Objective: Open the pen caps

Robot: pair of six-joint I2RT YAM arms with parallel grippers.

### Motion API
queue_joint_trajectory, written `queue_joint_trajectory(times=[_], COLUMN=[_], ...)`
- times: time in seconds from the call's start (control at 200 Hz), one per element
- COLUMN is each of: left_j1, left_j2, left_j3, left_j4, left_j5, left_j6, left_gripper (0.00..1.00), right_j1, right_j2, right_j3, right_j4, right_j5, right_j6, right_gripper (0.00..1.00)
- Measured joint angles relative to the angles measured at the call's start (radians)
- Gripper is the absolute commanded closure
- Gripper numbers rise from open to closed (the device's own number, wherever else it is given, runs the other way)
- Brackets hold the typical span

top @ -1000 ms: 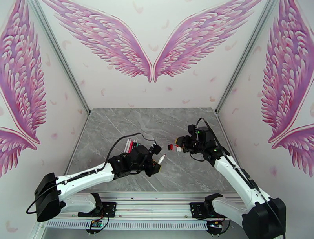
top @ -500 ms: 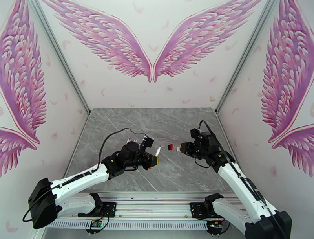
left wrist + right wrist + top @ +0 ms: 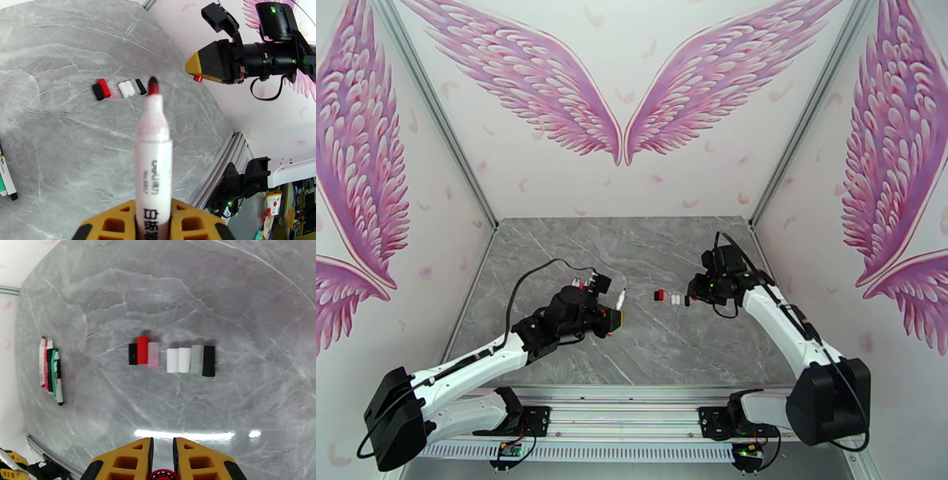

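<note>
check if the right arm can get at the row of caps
Probably yes: the caps lie in the open just ahead of it, nothing between. But its fingers are shut on a red cap.

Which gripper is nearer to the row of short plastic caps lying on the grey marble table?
Right. The right gripper hangs beside the right end of the row of caps; the left gripper, gripping a white pen, sits farther beyond the left end.

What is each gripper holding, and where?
The left gripper grips the uncapped red pen by its barrel; the right gripper pinches a red cap by its sides.
</note>
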Motion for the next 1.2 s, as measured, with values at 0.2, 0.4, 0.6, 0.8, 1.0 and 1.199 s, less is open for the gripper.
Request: queue_joint_trajectory(times=[0.2, 0.4, 0.6, 0.8, 1.0, 1.199], left_j1=[0.02, 0.027, 0.029, 0.029, 0.032, 0.034], left_j2=[0.0, 0.001, 0.022, 0.036, 0.037, 0.043], left_j3=[-0.003, -0.008, -0.021, -0.021, -0.022, -0.022], left_j4=[0.0, 0.0, 0.01, 0.015, -0.003, -0.005], left_j5=[-0.005, -0.005, 0.002, 0.018, 0.013, 0.013], left_j6=[0.01, 0.025, 0.027, 0.03, 0.042, 0.048], left_gripper=[1.0, 1.0, 0.99, 0.99, 0.99, 0.99], right_j1=[-0.023, -0.046, -0.067, -0.089, -0.089, -0.089], right_j2=[0.175, 0.354, 0.459, 0.501, 0.529, 0.545], right_j3=[0.093, 0.192, 0.218, 0.235, 0.244, 0.249], right_j4=[-0.029, -0.05, -0.073, -0.086, -0.085, -0.085], right_j5=[0.074, 0.095, 0.094, 0.092, 0.08, 0.06], right_j6=[-0.059, -0.115, -0.15, -0.161, -0.161, -0.161], right_gripper=[0.86, 0.84, 0.81, 0.8, 0.79, 0.77])
